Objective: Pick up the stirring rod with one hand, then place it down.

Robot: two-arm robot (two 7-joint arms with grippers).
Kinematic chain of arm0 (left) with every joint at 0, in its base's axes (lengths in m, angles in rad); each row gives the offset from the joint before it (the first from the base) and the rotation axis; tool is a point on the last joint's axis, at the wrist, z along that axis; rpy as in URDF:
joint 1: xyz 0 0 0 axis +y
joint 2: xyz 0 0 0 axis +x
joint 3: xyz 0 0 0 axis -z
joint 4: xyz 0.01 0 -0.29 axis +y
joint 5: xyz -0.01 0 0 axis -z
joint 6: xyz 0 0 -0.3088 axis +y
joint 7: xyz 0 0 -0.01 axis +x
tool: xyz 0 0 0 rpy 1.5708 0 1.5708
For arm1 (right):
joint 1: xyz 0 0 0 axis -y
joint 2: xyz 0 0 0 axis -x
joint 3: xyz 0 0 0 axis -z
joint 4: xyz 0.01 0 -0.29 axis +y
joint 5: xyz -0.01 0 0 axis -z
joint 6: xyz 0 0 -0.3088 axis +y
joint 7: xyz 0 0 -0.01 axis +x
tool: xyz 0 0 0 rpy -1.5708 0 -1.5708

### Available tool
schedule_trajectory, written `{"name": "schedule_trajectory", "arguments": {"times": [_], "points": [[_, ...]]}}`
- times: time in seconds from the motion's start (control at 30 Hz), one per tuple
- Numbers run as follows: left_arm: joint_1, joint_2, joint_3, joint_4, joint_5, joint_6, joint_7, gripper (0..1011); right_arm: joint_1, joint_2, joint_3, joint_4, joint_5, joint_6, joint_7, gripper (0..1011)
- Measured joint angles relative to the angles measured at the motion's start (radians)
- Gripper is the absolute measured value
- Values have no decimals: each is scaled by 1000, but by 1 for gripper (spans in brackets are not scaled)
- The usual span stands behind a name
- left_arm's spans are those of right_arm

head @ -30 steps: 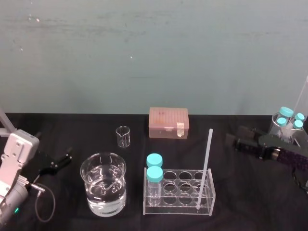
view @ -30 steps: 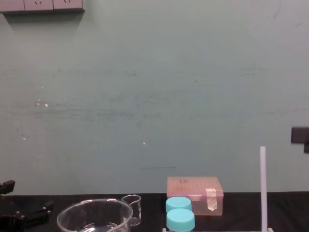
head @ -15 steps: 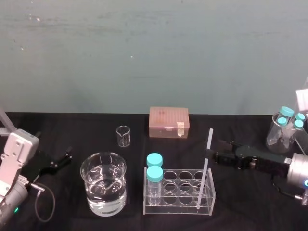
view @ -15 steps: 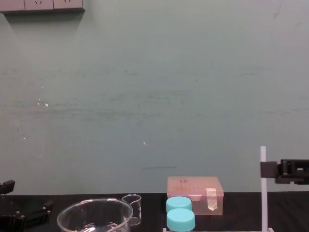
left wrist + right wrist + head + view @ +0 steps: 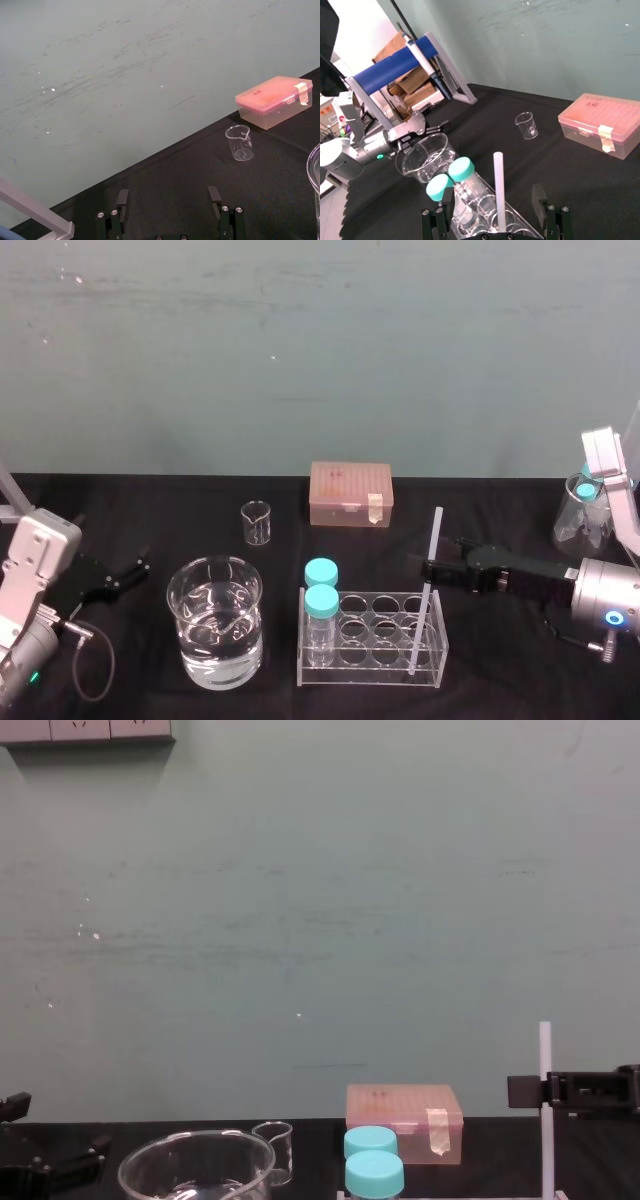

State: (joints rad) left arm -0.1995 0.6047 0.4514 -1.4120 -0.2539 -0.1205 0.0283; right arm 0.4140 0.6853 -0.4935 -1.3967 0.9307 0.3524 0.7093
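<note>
The stirring rod (image 5: 424,585) is a thin white stick standing nearly upright in the right end of a clear rack (image 5: 372,652). My right gripper (image 5: 432,569) reaches in from the right at mid-height of the rod. In the right wrist view the rod (image 5: 499,184) stands between the open fingers (image 5: 538,196) with a gap on each side, so nothing touches it. The chest view shows the same gripper (image 5: 540,1090) level with the rod's (image 5: 545,1055) upper half. My left gripper (image 5: 128,574) rests open at the table's left side, also seen in its own wrist view (image 5: 168,196).
Two blue-capped jars (image 5: 321,585) stand in the rack's left end. A large beaker of water (image 5: 215,622) sits left of the rack, a small glass beaker (image 5: 256,523) and a pink box (image 5: 350,494) behind. A flask with blue-capped tubes (image 5: 584,508) stands far right.
My right gripper has swept in from the far right toward the left and now straddles the rod. Its jaws stayed open. The rod and the left arm have not moved.
</note>
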Motion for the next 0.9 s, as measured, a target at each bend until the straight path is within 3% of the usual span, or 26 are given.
{"name": "schedule_trajectory", "arguments": {"times": [0.33, 0.63, 0.9], "points": [[0, 0, 0, 0, 0, 0, 0, 1005, 7, -7, -24, 26, 20, -44, 24, 1003], [0, 0, 0, 0, 0, 0, 0, 1004, 2, 1, -44, 24, 16, -86, 3, 1003], [0, 0, 0, 0, 0, 0, 0, 1005, 2, 1, -43, 24, 17, -84, 3, 1003]]}}
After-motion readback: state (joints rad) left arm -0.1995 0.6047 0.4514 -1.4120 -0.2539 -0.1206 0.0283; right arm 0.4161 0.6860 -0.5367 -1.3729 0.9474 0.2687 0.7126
